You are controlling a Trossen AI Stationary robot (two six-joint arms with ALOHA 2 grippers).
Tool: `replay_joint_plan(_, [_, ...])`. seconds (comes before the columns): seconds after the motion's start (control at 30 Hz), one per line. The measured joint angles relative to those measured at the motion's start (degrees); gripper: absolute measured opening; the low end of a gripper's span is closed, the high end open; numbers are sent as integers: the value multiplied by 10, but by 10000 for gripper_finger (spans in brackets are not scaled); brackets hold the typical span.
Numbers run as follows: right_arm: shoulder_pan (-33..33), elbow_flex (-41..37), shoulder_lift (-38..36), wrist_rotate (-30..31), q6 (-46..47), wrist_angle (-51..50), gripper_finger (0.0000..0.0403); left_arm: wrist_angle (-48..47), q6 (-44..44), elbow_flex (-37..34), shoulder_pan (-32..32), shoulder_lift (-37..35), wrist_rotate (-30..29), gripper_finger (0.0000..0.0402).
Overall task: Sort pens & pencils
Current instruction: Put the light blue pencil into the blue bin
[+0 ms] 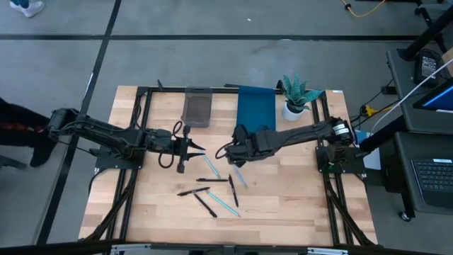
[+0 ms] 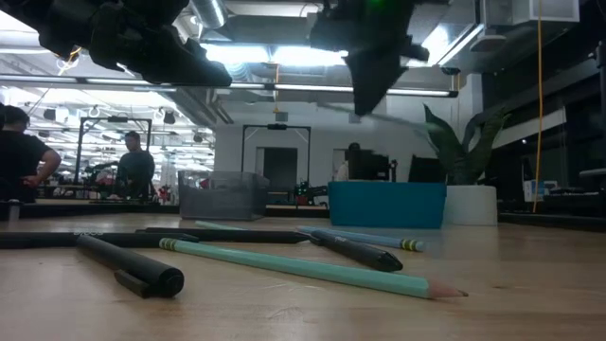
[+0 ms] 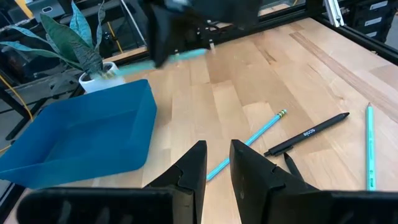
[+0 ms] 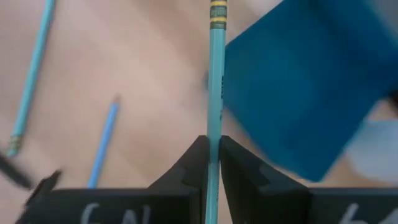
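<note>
A teal pencil (image 4: 215,74) is clamped between the narrowly closed fingers of the right claw (image 4: 213,163), raised above the bench (image 1: 283,198) just beside the blue bin (image 1: 255,108). The left claw (image 3: 217,163), its fingers a small gap apart and holding nothing, is poised near the grey bin (image 1: 197,106). The remaining pens and pencils (image 1: 216,193) are scattered on the wood between the two arms.

Wooden table (image 1: 297,205): pens & pencils (image 1: 212,191), two trays.
</note>
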Motion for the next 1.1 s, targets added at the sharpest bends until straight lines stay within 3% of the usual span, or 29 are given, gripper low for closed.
replay_joint_plan(0.53, [35, 2, -68, 147, 9, -34, 36, -16, 0, 0, 0, 0, 0, 64])
replay_joint_plan(0.83, [38, 2, -76, 184, 67, -107, 29, -20, 0, 0, 0, 0, 0, 64])
replay_joint_plan(1.1, [21, 2, -75, 202, 73, -108, 26, -20, 0, 0, 0, 0, 0, 64])
